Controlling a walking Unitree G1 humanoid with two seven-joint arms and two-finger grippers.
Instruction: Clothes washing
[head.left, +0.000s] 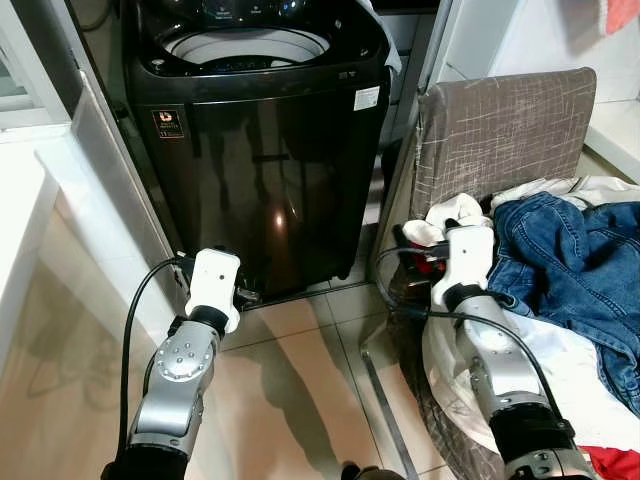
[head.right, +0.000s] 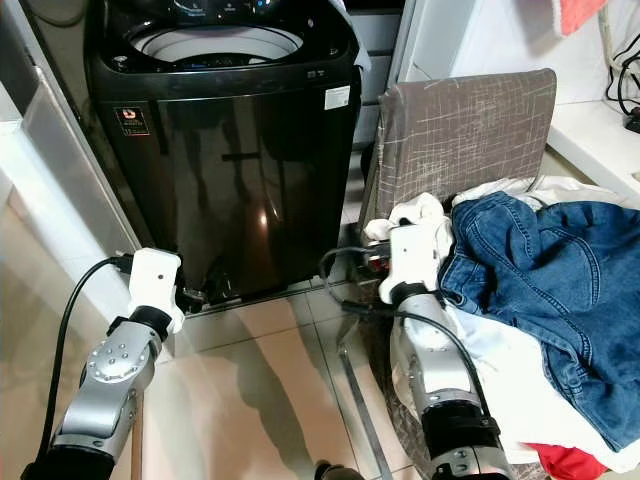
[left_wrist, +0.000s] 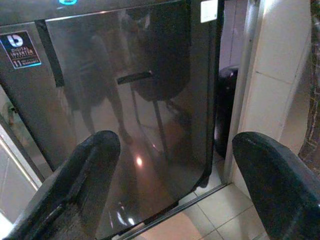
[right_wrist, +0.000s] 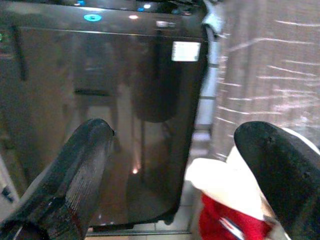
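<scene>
My left arm is bent low over the tiled floor, and my left tool hangs just in front of the foot of the washing machine; its two black fingers are spread wide with nothing between them. A black cable loops from that wrist down along the arm. The machine is a glossy black top-loader with its lid up, so the pale ring of the drum opening shows at the top. A small sticker sits on the upper left of its front panel and a white label on the upper right.

Beside the machine, to its right, stands a brown chair with a crosshatch-patterned back. The laundry is heaped on it: a white garment at the near left edge of the pile, a bit of red cloth under it, and blue denim jeans spread across more white fabric.

My right tool is at the left edge of that pile, close against the white garment. Its fingers are spread apart too and hold nothing.
</scene>
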